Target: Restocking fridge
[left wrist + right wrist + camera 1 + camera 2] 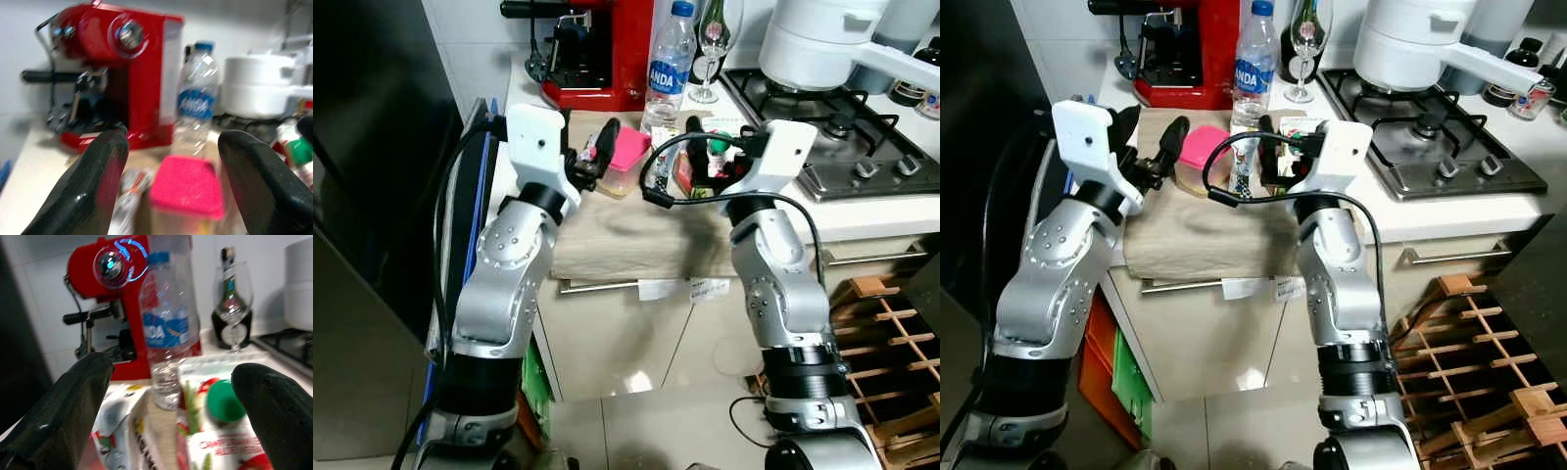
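Note:
A small tub with a pink lid (629, 149) stands on a beige cloth (626, 240) on the counter. My left gripper (597, 153) hovers just before it, open, and the pink lid (188, 188) lies between its fingers, not touched. A clear water bottle (669, 64) with a blue label stands behind. A red-and-white carton with a green cap (222, 404) sits in front of the bottle. My right gripper (1268, 157) is open just short of the carton, its fingers (73, 401) spread wide either side of carton and bottle.
A red coffee machine (597, 49) and a wine glass (715, 39) stand at the back of the counter. A gas hob (847, 132) with a white pot (813, 39) is to the right. The dark fridge (372, 196) is on the left, a wooden rack (891, 323) low right.

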Robot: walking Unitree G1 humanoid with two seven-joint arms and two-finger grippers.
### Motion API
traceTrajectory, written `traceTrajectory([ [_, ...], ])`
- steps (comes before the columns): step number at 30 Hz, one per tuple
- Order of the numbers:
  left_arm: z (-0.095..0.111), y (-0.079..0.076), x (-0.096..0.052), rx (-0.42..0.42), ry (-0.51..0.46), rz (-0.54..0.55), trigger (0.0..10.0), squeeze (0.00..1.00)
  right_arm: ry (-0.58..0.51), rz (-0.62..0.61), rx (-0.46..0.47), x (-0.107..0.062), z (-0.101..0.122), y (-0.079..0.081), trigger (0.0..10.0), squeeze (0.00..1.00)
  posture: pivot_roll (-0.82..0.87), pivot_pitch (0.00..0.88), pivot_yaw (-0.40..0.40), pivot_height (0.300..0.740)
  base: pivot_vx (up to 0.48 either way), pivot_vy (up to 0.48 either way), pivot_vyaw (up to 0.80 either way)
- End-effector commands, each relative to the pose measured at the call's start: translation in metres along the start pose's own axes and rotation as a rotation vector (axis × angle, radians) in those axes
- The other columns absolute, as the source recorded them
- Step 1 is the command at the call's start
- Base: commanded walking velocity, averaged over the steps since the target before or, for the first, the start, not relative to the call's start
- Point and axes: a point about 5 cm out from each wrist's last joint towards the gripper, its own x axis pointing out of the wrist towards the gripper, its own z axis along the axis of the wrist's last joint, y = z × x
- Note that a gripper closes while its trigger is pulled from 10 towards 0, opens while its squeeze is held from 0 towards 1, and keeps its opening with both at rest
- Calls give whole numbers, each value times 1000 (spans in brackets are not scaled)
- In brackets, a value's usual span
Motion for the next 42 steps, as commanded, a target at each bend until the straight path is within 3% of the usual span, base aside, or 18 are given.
traceTrajectory([
  [1,-2,3,-3,12,7,25,10000,0,0,25,4,4,4,5,10000,0,51,0,-33,740,0,0,0],
  [9,-1,8,-8,27,4,61,10000,0,2,95,-53,12,8,18,10000,0,85,0,-58,740,0,0,0],
  [20,-3,5,-5,5,7,60,10000,0,53,24,-169,18,1,13,10000,0,72,0,-64,740,0,0,0],
  [38,-4,3,-3,-4,3,62,10000,0,131,-14,-96,30,-4,11,10000,0,67,0,-74,740,0,0,0],
  [42,-4,2,-2,-10,2,60,10000,0,195,-37,-74,34,-9,8,10000,0,65,0,-77,740,0,0,0],
])
